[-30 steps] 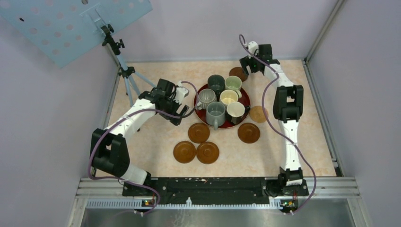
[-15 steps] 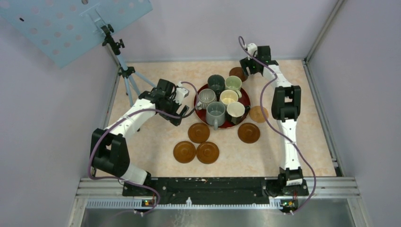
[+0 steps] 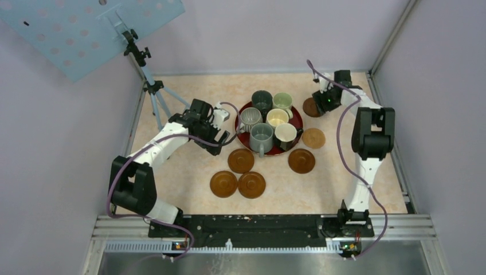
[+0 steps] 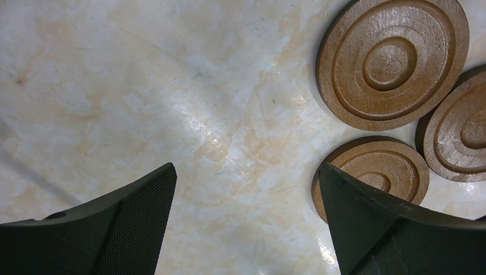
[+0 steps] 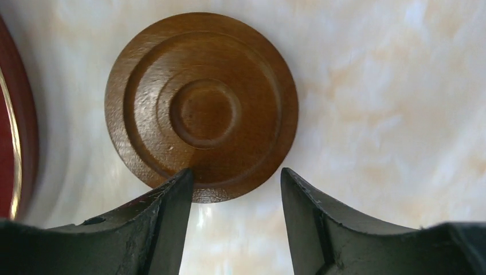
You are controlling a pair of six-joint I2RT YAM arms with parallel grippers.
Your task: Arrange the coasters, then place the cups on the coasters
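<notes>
Right pincer point(image 5: 235, 176) half-open — over coaster point(image 5: 203, 106) rim

**mugfan:** quick count check, how many coasters point(image 3: 241, 161) do you get?

**yam_guy:** six. Three in front of the tray point(image 3: 297, 119), two off its right side, one by its back-right edge. Cups point(image 3: 262, 136) are six as well, all sitting on the tray. One tray, one tripod point(image 3: 153, 91) off to its left.

**mugfan:** yep, same here.
</notes>
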